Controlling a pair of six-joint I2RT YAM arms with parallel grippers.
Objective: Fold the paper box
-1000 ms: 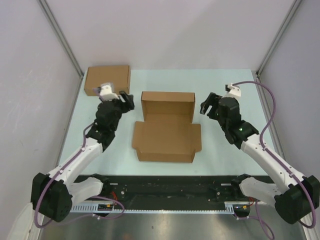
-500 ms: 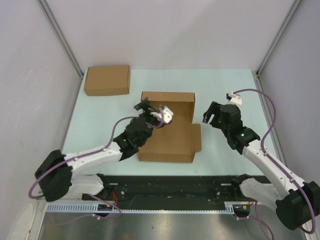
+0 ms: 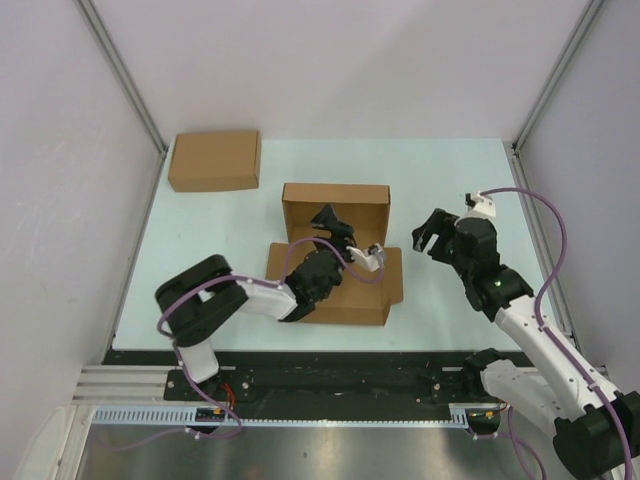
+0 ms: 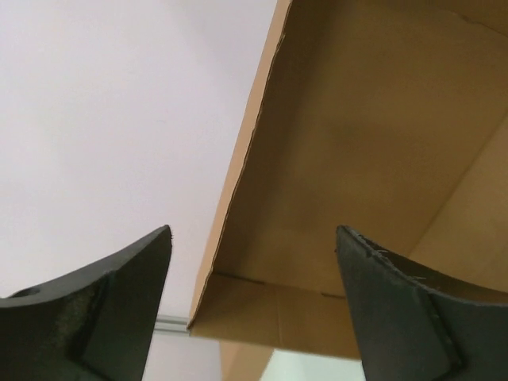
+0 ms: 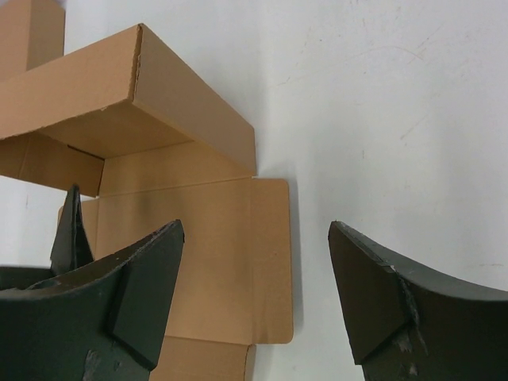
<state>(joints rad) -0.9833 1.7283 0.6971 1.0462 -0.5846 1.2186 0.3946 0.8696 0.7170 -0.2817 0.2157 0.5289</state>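
Observation:
The paper box lies mid-table, its flat front panel toward me and a raised tray section at the back. My left gripper is open and empty, well above the box's middle and pointing at the tray's inner wall. In the left wrist view the left gripper faces the box's brown wall close up. My right gripper is open and empty, above the table just right of the box. In the right wrist view the right gripper hangs over the box's right side flap.
A second, ready-made flat brown box lies at the back left of the pale green table. Grey walls close in the table on the left, back and right. The left arm reaches over the paper box's front panel.
My left arm has swung from the back left, by the ready-made box, rightward and down over the paper box. My right gripper has drawn slightly right and nearer. The box has not moved.

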